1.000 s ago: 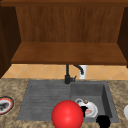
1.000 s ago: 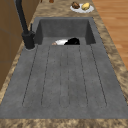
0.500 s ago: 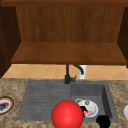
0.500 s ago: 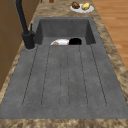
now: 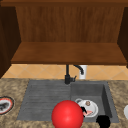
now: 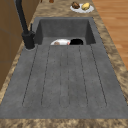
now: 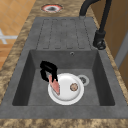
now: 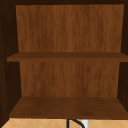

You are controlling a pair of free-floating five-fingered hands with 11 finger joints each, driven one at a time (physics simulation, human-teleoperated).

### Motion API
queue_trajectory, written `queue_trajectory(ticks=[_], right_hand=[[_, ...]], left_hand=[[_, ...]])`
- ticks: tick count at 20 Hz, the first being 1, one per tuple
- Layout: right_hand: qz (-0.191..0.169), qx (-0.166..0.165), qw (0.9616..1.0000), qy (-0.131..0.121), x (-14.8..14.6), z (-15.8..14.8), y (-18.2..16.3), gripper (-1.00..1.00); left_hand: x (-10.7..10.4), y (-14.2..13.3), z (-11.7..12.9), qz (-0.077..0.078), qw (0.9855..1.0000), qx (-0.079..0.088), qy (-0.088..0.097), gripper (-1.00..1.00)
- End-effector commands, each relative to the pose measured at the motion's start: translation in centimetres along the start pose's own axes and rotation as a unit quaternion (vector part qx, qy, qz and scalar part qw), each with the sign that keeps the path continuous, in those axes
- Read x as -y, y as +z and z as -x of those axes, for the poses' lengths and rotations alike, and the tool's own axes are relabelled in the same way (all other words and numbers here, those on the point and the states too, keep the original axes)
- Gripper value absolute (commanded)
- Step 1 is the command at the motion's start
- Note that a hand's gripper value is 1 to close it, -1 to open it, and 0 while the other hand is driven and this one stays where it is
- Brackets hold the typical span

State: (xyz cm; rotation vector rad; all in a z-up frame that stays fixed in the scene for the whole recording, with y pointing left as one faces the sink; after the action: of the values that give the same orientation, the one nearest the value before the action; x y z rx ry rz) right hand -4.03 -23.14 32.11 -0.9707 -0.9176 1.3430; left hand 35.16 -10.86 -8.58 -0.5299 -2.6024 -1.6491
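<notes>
**Item 1 – left hand** (image 7: pixel 48 70): black, sitting low in the sink basin (image 7: pixel 62 58) at the front-left edge of the white plate (image 7: pixel 67 97). Fingers are curling round the near end of a pink slice (image 7: pixel 55 86), gripping it. In the front view the hand (image 5: pixel 82 109) is peeking out just right of the red ball. In the left side view it (image 6: pixel 76 41) is showing as a dark lump beside the plate (image 6: pixel 60 42).

**Item 2 – pink slice:** lying on the plate's front part, with one end at the hand and the other pointing twd. the plate's right side. Exact food type can't be told.

**Item 3 – white plate:** resting flat on the basin floor, just beside the drain (image 7: pixel 83 80). It is also carrying a small round brown piece (image 7: pixel 73 87), apart from the slice.

**Item 4 – right hand** (image 5: pixel 103 121): hanging at the bottom edge of the front view, right of the plate. It is reading as a dark blob, so can't tell if it is open or closed.

**Item 5 – red ball** (image 5: pixel 67 114): lge., covering the sink's front-centre in the front view.

**Misc.:**
- A black faucet (image 7: pixel 100 37) is standing at the back, betw. basin and drainboard (image 6: pixel 65 75).
- A red-rimmed dish (image 5: pixel 4 105) is sitting on the counter left of the drainboard.
- A plate w/ food (image 6: pixel 81 7) is sitting on the counter right of the basin.
- A wooden cabinet shelf (image 8: pixel 67 107) is hanging above.
</notes>
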Motion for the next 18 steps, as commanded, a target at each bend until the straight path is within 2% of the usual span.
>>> queue_trajectory(ticks=[1, 7, 9, 11, 14, 18], right_hand=[[0.000, 0.000, 1.0000, 0.000, 0.0, 0.0, 0.0, 0.00], [0.000, 0.000, 1.0000, 0.000, 0.0, 0.0, 0.0, 0.00], [0.000, 0.000, 1.0000, 0.000, 0.0, 0.0, 0.0, 0.00], [0.000, 0.000, 1.0000, 0.000, 0.0, 0.0, 0.0, 0.00], [0.000, 0.000, 1.0000, 0.000, 0.0, 0.0, 0.0, 0.00], [0.000, 0.000, 1.0000, 0.000, 0.0, 0.0, 0.0, 0.00]], left_hand=[[0.5, 0.5, -0.6, 0.006, 0.9998, 0.012, -0.013, 1.00], [0.2, 0.9, -1.1, 0.001, 0.9995, 0.018, -0.024, 1.00], [-0.5, 0.7, -0.9, -0.002, 0.9997, 0.021, -0.014, 1.00], [-1.9, 0.3, -1.3, 0.002, 0.9998, 0.017, -0.006, 1.00], [-4.2, 0.3, -2.1, 0.000, 0.9999, 0.009, 0.009, 1.00], [-7.5, 0.6, -3.2, -0.006, 0.9999, 0.013, 0.009, 1.00]])
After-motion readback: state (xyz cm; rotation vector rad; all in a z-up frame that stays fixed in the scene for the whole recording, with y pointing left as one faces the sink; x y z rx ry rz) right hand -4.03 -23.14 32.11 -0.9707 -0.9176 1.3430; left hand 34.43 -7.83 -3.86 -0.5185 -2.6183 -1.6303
